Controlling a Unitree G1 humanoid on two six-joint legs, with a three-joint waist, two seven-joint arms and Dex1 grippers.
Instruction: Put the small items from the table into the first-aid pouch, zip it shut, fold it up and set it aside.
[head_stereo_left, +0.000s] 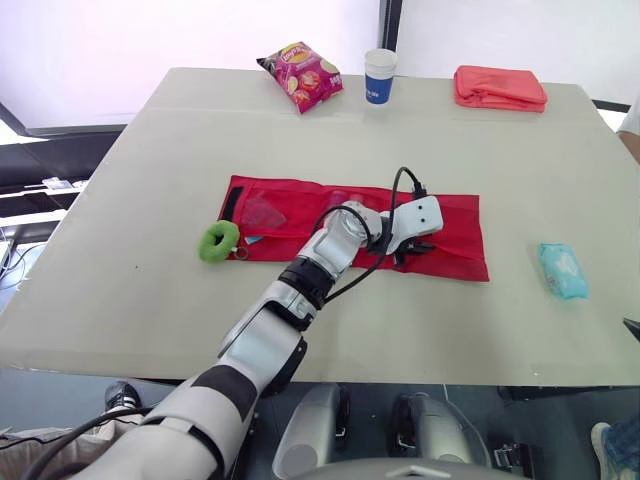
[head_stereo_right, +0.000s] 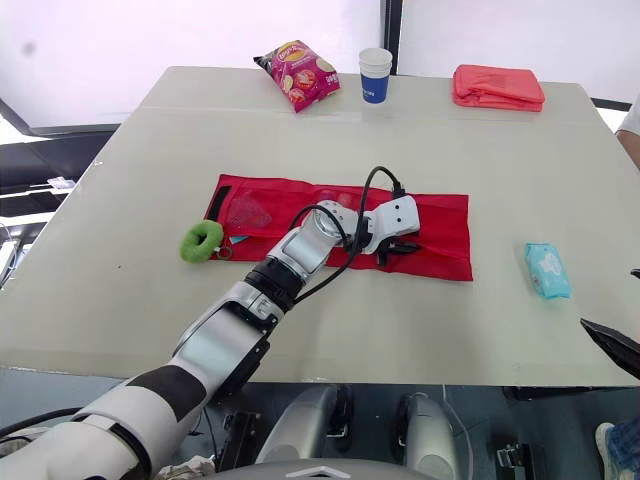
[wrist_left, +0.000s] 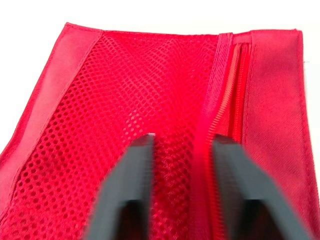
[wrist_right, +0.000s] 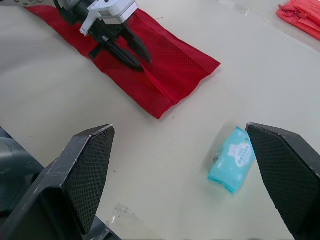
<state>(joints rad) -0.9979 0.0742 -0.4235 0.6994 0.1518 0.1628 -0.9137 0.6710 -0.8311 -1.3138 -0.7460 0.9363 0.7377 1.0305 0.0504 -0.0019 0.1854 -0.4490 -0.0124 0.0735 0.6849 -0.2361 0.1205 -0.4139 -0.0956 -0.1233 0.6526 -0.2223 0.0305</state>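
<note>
From the robot's head, the red first-aid pouch (head_stereo_left: 290, 215) lies unfolded and flat across the middle of the desk (head_stereo_left: 130, 300), with the left hand (head_stereo_left: 420, 248) lowered onto its right half. A green ring-shaped item (head_stereo_left: 219, 241) sits touching the pouch's left end, and a blue wipes packet (head_stereo_left: 562, 270) lies well apart to the right. A crisp bag (head_stereo_left: 302, 76), a paper cup (head_stereo_left: 380, 75) and a folded coral cloth (head_stereo_left: 500, 87) line the far edge. Along the left wrist, the two black fingers (wrist_left: 132, 190) stand parted and grasp nothing; one rests over the mesh pocket (wrist_left: 125, 100), the other just beyond the zipper (wrist_left: 210, 125). From the right wrist, the right hand (wrist_right: 179, 150) hovers released above bare desk, with the wipes packet seen between its widely spread fingers. With at least two items outside the pouch, packing looks unfinished. Zipping, folding and setting it aside appear to remain.
</note>
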